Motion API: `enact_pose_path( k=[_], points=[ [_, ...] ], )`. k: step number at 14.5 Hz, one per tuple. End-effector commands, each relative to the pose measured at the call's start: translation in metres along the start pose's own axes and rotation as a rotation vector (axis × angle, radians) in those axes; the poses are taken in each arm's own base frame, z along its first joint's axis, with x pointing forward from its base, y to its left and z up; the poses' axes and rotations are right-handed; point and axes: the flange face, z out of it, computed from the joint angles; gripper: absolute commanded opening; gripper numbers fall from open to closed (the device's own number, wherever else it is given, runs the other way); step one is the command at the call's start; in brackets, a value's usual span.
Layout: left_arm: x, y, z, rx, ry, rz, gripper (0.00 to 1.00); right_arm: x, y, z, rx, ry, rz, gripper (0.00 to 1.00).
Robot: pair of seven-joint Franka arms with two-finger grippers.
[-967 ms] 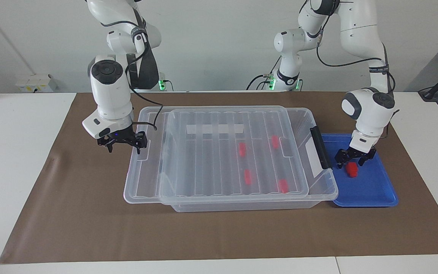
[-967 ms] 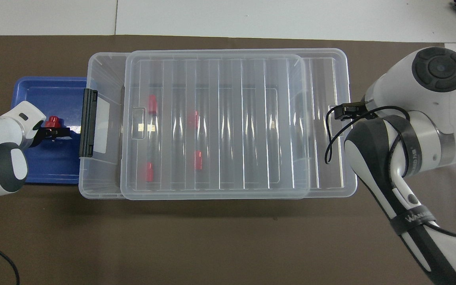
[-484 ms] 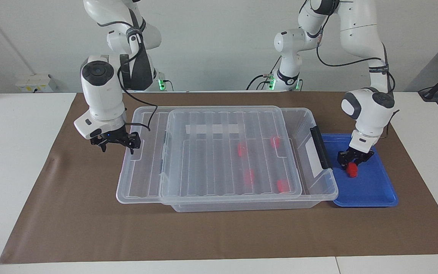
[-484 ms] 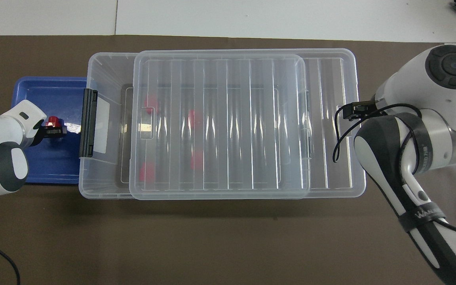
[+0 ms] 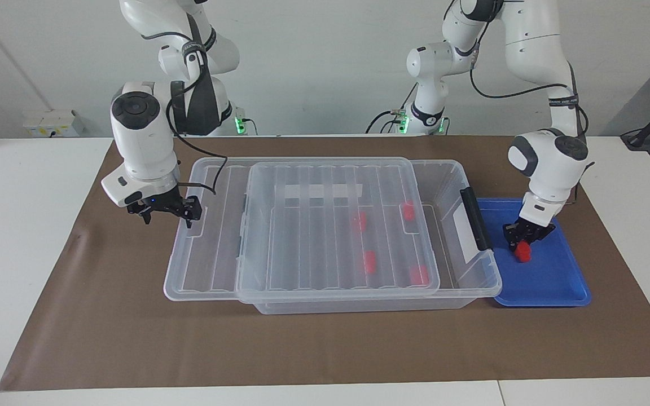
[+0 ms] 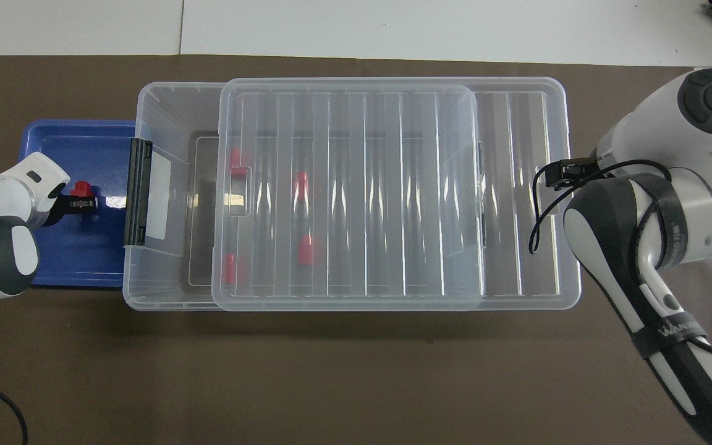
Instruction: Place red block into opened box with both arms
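Note:
One red block (image 5: pixel 523 254) (image 6: pixel 82 186) is in the blue tray (image 5: pixel 556 285) (image 6: pixel 72 262), and my left gripper (image 5: pixel 522 243) (image 6: pixel 84 201) is shut on it, low over the tray. The clear box (image 5: pixel 486 276) (image 6: pixel 164 105) sits mid-table with its black handle (image 5: pixel 474 219) facing the tray. Its ribbed lid (image 5: pixel 302 248) (image 6: pixel 350 198) lies shifted toward the right arm's end and overhangs the box there. That leaves a gap open at the handle end. My right gripper (image 5: pixel 164 213) (image 6: pixel 563 173) stands open at the lid's overhanging end rim.
Several red blocks (image 5: pixel 369 260) (image 6: pixel 305 248) lie on the box floor under the lid. A brown mat (image 5: pixel 325 349) covers the table under the box and tray. White tabletop lies past the mat at both ends.
The lid has slid toward the right arm's end along with my right gripper, widening the gap at the handle end. My left gripper has closed on the red block.

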Motion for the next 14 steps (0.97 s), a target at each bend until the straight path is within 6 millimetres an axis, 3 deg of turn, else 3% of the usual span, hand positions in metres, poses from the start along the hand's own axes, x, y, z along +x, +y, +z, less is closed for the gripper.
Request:
enact_pose_path(
  k=[1, 5, 8, 11, 14],
  points=[
    [0.017, -0.003, -0.04, -0.011, -0.042, 0.011, 0.0, -0.004, 0.015, 0.0, -0.035, -0.013, -0.025, 1.0],
    [0.031, -0.001, -0.098, -0.018, -0.083, 0.017, 0.0, -0.004, 0.028, 0.003, -0.042, -0.023, -0.022, 1.0],
    [0.034, 0.003, -0.166, -0.024, -0.147, 0.024, 0.0, -0.003, 0.037, 0.006, -0.042, -0.028, -0.027, 1.0],
    [0.021, 0.019, -0.227, -0.027, -0.156, 0.036, 0.0, -0.004, 0.043, 0.008, -0.042, -0.034, -0.029, 1.0],
    [0.017, 0.081, -0.261, -0.023, -0.182, -0.031, 0.0, -0.003, 0.058, 0.011, -0.041, -0.039, -0.039, 1.0]
  ],
)
